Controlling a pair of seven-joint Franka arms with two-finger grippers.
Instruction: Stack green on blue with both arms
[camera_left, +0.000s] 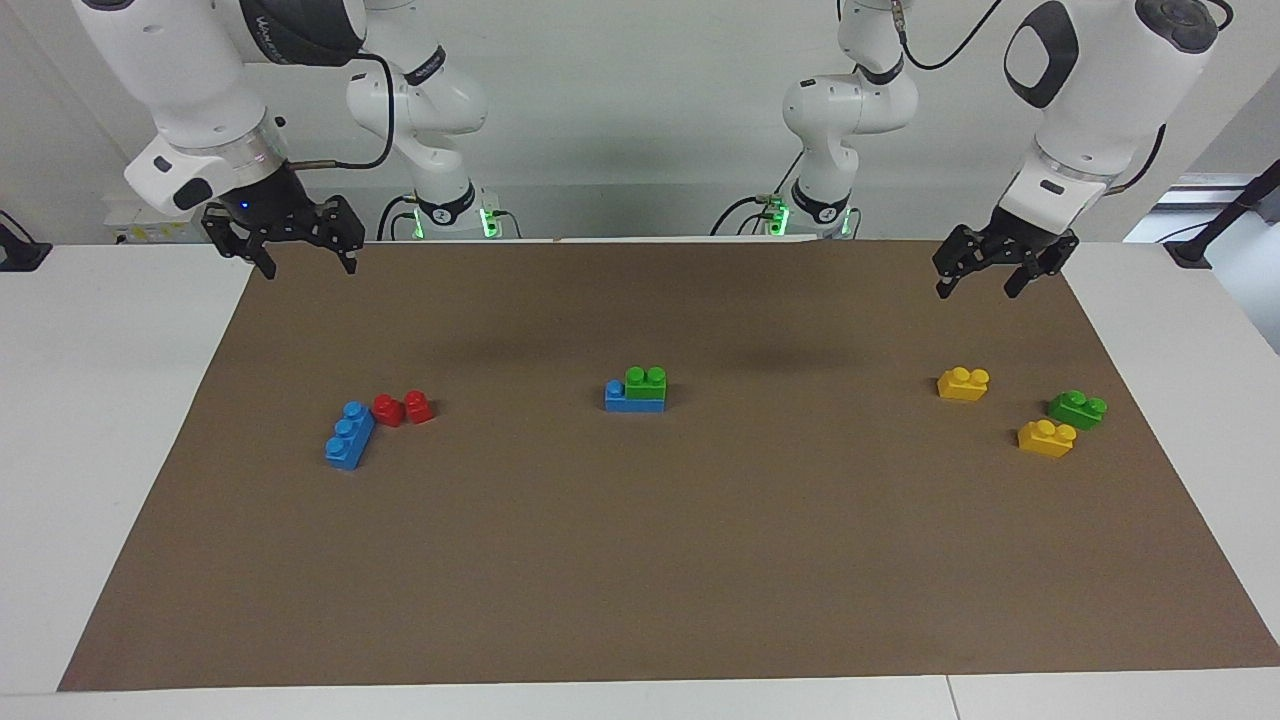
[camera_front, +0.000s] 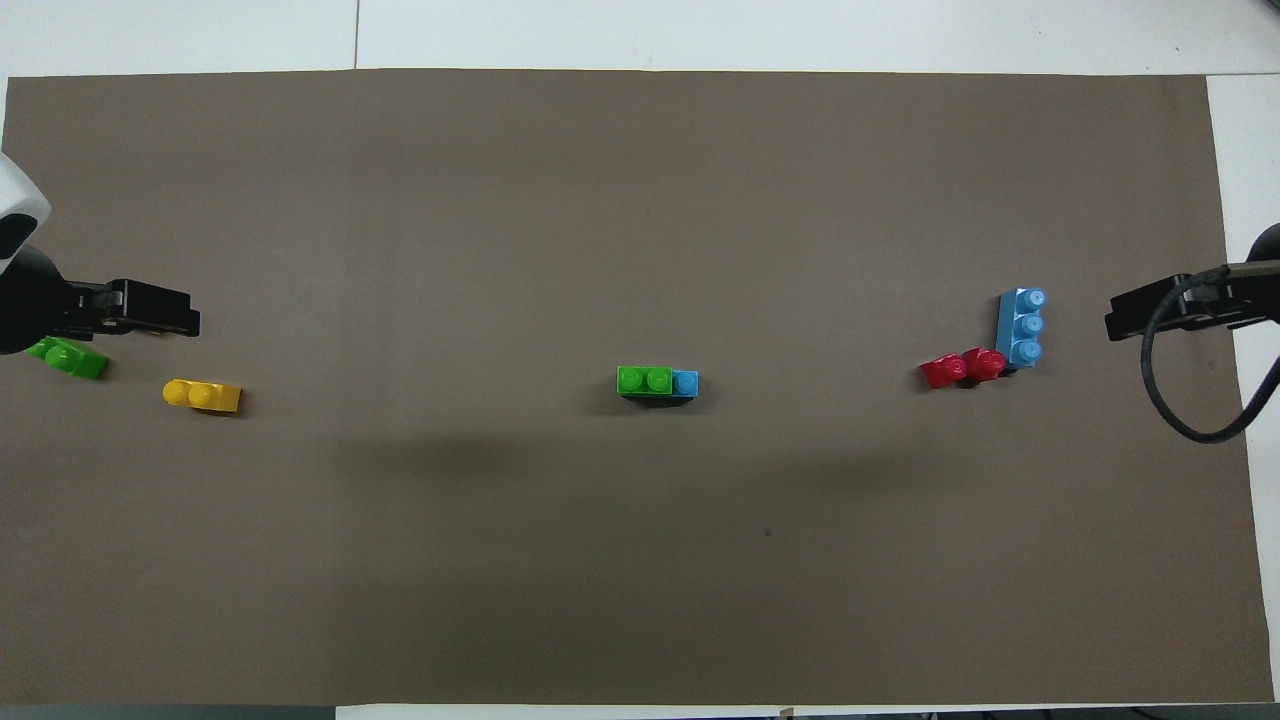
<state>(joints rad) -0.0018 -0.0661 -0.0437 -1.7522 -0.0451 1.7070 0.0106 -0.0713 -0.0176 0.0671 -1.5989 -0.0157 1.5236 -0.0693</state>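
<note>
Green brick (camera_left: 646, 379) is sitting pressed onto the blue brick (camera_left: 632, 398) mid-mat, looks done, so left gripper (camera_left: 990, 270) at 2 o'clock and right gripper (camera_left: 298, 246) at 10 o'clock are hanging wide open, empty.

This looks like a robot lab. Two white robot arms (camera_left: 200, 90) stand by a plain white wall (camera_left: 640, 120), with cables, at a surface (camera_left: 100, 420) under a brown mat (camera_left: 640, 560).

Both arms (camera_left: 200, 90) are glossy white with dark grey joint sections and looping black cables. Each ends in a small black two-finger gripper; green lights glow at the bases.
</note>
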